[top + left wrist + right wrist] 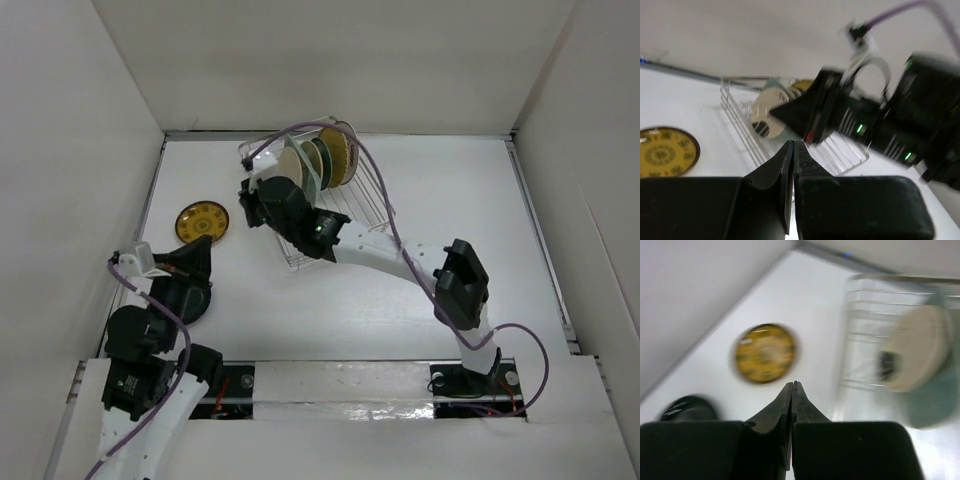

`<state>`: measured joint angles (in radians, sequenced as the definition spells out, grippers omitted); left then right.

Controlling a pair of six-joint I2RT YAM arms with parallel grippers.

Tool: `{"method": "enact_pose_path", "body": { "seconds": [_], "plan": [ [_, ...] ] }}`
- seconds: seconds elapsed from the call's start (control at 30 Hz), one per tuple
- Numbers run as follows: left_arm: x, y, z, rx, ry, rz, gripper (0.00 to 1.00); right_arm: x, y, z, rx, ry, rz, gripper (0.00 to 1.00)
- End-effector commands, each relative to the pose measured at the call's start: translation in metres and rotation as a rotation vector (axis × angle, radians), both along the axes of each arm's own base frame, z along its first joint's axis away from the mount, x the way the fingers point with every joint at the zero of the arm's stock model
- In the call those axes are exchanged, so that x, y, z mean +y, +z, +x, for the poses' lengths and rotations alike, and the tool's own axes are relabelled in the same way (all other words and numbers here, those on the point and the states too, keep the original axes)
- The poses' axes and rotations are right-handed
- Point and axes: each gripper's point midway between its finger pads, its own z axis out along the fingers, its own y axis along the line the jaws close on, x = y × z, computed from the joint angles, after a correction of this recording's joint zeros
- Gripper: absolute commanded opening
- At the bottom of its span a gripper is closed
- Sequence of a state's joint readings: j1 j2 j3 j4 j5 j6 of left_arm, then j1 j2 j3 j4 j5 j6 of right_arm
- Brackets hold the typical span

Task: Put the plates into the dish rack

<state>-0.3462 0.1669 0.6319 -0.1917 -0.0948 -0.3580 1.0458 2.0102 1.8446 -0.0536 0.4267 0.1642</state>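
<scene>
The silver wire dish rack [365, 215] stands at the back centre. Several plates stand upright in it: a cream one [292, 168], a teal one [318, 160] and a brown-and-yellow one [340, 155]. Another brown-and-yellow patterned plate [201, 222] lies flat on the table left of the rack. My right gripper [250, 205] is shut and empty at the rack's left end, pointing toward that plate [765, 353]. My left gripper [203, 245] is shut and empty just in front of the flat plate [665, 151]. The rack [740, 125] and cream plate [767, 117] show in the left wrist view.
White walls enclose the table on three sides. The right arm [400, 260] stretches diagonally from its base at the near right across to the rack. The left arm [150, 330] is folded at the near left corner, close to the left wall.
</scene>
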Motion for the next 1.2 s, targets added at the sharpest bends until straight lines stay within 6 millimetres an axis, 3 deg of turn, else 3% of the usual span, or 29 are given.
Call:
{"method": "enact_pose_path", "body": {
  "seconds": [0.0,0.07,0.1,0.13,0.17,0.2,0.23,0.27,0.3,0.33,0.37,0.43,0.5,0.53,0.63,0.8,0.83,0.93,1.03,1.17],
  "plan": [
    [0.019,0.072,-0.026,-0.198,0.051,-0.038,0.0,0.079,-0.052,-0.086,0.231,0.383,0.14,0.0],
    [0.021,0.084,-0.033,-0.227,0.051,-0.036,0.0,0.095,-0.058,-0.095,0.267,0.427,0.177,0.0],
    [0.022,0.085,-0.034,-0.231,0.05,-0.031,0.0,0.106,-0.062,-0.111,0.306,0.486,0.194,0.0],
    [0.02,0.082,-0.034,-0.226,0.043,-0.025,0.0,0.113,-0.083,-0.112,0.341,0.494,0.177,0.0],
    [0.02,0.077,-0.033,-0.212,0.043,-0.013,0.0,0.12,-0.082,-0.115,0.359,0.517,0.194,0.0],
    [0.02,0.072,-0.032,-0.203,0.046,0.01,0.0,0.124,-0.088,-0.117,0.385,0.525,0.206,0.05],
    [0.021,0.066,-0.029,-0.186,0.056,0.022,0.01,0.129,-0.11,-0.117,0.415,0.526,0.186,0.26],
    [0.026,0.057,-0.026,-0.152,0.084,0.033,0.05,0.131,-0.12,-0.118,0.437,0.533,0.169,0.36],
    [0.028,0.053,-0.025,-0.136,0.101,0.039,0.13,0.138,-0.114,-0.117,0.436,0.54,0.179,0.42],
    [0.03,0.047,-0.023,-0.118,0.112,0.047,0.17,0.14,-0.125,-0.117,0.456,0.539,0.165,0.51],
    [0.032,0.042,-0.021,-0.098,0.125,0.052,0.19,0.145,-0.148,-0.124,0.49,0.545,0.138,0.56],
    [0.031,0.033,-0.016,-0.067,0.126,0.062,0.22,0.152,-0.156,-0.128,0.527,0.568,0.136,0.62],
    [0.029,0.026,-0.011,-0.045,0.125,0.072,0.22,0.155,-0.184,-0.135,0.593,0.585,0.115,0.65],
    [0.027,0.022,-0.009,-0.036,0.123,0.074,0.22,0.157,-0.188,-0.136,0.604,0.595,0.118,0.65],
    [0.024,0.019,-0.004,-0.031,0.113,0.072,0.23,0.161,-0.216,-0.144,0.678,0.611,0.105,0.66],
    [0.022,0.023,-0.003,-0.048,0.109,0.056,0.23,0.17,-0.232,-0.16,0.785,0.667,0.146,0.65],
    [0.021,0.019,-0.001,-0.039,0.107,0.056,0.23,0.17,-0.243,-0.16,0.802,0.659,0.14,0.64],
    [0.02,0.014,-0.002,-0.04,0.097,0.05,0.23,0.174,-0.247,-0.161,0.824,0.657,0.164,0.59],
    [0.018,0.006,-0.002,-0.038,0.088,0.044,0.24,0.173,-0.25,-0.156,0.843,0.644,0.198,0.45],
    [0.02,-0.001,-0.002,-0.044,0.098,0.038,0.24,0.168,-0.246,-0.147,0.839,0.618,0.213,0.1]
  ]
}}
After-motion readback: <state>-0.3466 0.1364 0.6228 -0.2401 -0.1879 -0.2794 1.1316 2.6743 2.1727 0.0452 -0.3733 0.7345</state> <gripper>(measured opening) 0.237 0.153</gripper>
